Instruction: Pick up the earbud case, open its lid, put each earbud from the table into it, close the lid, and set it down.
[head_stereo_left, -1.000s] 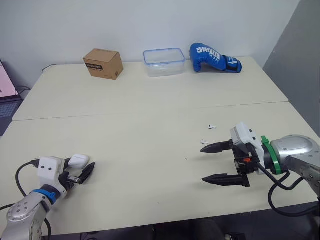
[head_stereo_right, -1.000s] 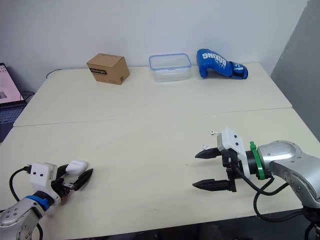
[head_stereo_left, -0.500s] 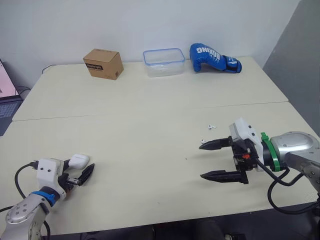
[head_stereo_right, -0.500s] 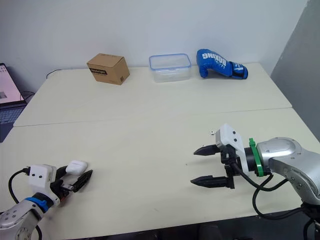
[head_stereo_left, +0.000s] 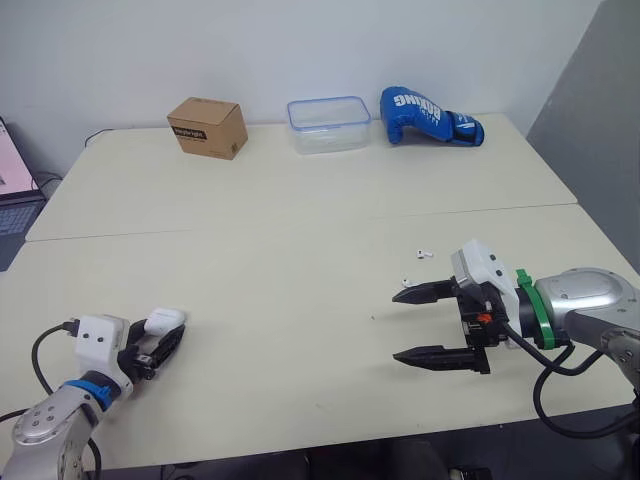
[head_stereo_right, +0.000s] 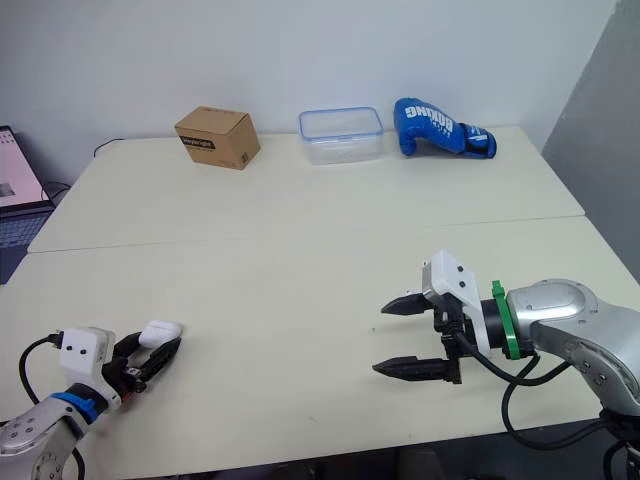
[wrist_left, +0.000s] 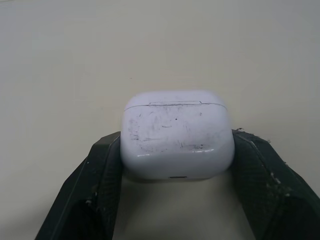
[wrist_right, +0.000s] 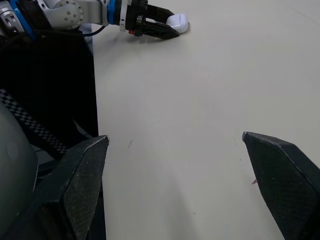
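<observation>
Near left: L jaws closed onto the earbud case (wrist_left: 177, 135), one black finger (wrist_left: 100, 182) pressed to each side; case white, scuffed, lid shut, lid line visible toward its far end; case sits low at near-left of the surface (head_stereo_left: 280, 250); can't tell if it rests there or is just clear. Same grip seen from R wrist view, w/ case (wrist_right: 177, 21) at the tips of the L jaws.

Near right: R jaws wide open, nothing between them, tips pointing left; held sideways well above the surface, so one finger (head_stereo_left: 420, 293) lies farther and the other (head_stereo_left: 430, 356) nearer; well apart from L jaws and case.

Mid right: two small white earbuds loose on the surface; earbud 1 (head_stereo_left: 407, 280) just beyond the far finger of the R jaws, apparently not touching it; earbud 2 (head_stereo_left: 425, 252) a bit farther and slightly right of earbud 1; both nearer than the seam (head_stereo_left: 250, 228) where the two halves of the surface join.

Far edge, L to R: cardboard box (head_stereo_left: 207, 127), turned at an angle; clear plastic container (head_stereo_left: 328, 124) w/ blue rim, approx centre; blue boxing glove (head_stereo_left: 428, 116) on its side, just right of container. Laptop (head_stereo_left: 10, 190) at far left, off the surface, partly cut off.
</observation>
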